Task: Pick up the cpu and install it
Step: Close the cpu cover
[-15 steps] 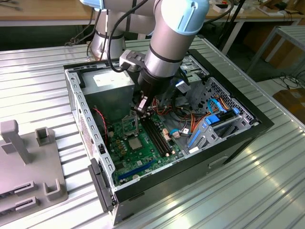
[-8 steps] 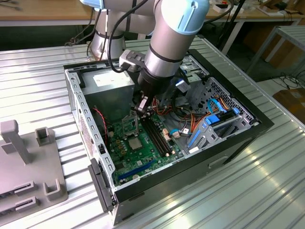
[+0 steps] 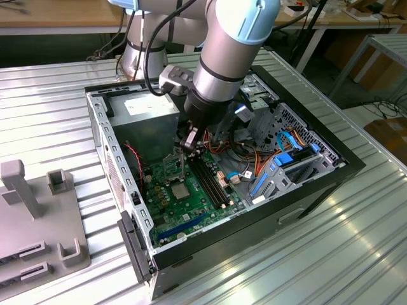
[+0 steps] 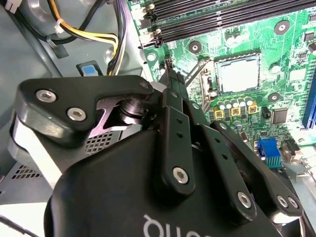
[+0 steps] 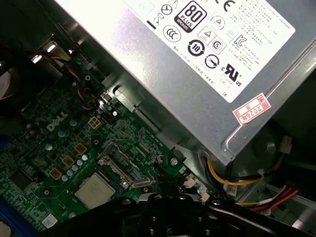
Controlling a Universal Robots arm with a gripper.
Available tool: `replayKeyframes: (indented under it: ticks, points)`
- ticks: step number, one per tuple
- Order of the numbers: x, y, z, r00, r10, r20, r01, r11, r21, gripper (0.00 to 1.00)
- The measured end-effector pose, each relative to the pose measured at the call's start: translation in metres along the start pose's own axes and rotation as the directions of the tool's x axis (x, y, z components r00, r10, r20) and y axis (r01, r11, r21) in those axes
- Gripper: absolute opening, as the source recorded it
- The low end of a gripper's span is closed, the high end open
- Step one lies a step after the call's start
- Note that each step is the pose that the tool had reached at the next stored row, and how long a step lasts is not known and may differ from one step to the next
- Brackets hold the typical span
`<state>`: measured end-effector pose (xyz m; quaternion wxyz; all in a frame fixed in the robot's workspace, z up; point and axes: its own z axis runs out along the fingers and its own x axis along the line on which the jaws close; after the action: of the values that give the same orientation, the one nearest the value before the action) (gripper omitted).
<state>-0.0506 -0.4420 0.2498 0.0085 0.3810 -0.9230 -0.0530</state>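
Your claw (image 4: 170,74) is pinched shut on nothing, the cpu (image 4: 238,74) already sits in its socket just beyond, with open board around it.

Open computer case (image 3: 305,190) on ribbed metal table (image 3: 51,121), grey fixture (image 3: 38,222) beside.

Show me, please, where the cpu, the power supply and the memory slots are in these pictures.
cpu (image 4: 238,74): second wrist view, middle of its pale silver top, lying in the socket.
power supply (image 5: 197,74): first wrist view, its grey labelled face.
memory slots (image 3: 210,178): exterior view, midway along the long black slots.
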Motion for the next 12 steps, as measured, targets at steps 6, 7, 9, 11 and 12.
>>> replayKeyframes:
  ticks: [6,7,9,11,12]
  points:
    - [0.0,0.0002,-0.0013,1.0,-0.003,-0.0003,0.003,1.0,-0.0001,0.12]
    - [0.0001,0.0003,-0.0015,1.0,-0.004,-0.0004,0.004,1.0,-0.0001,0.12]
    - [0.0002,0.0004,-0.0018,1.0,-0.005,-0.0005,0.005,1.0,-0.0002,0.12]
    - [0.0003,0.0005,-0.002,1.0,-0.007,-0.0007,0.007,1.0,-0.0002,0.12]
    - [0.0003,0.0006,-0.0022,1.0,-0.008,-0.0009,0.008,1.0,-0.0002,0.12]
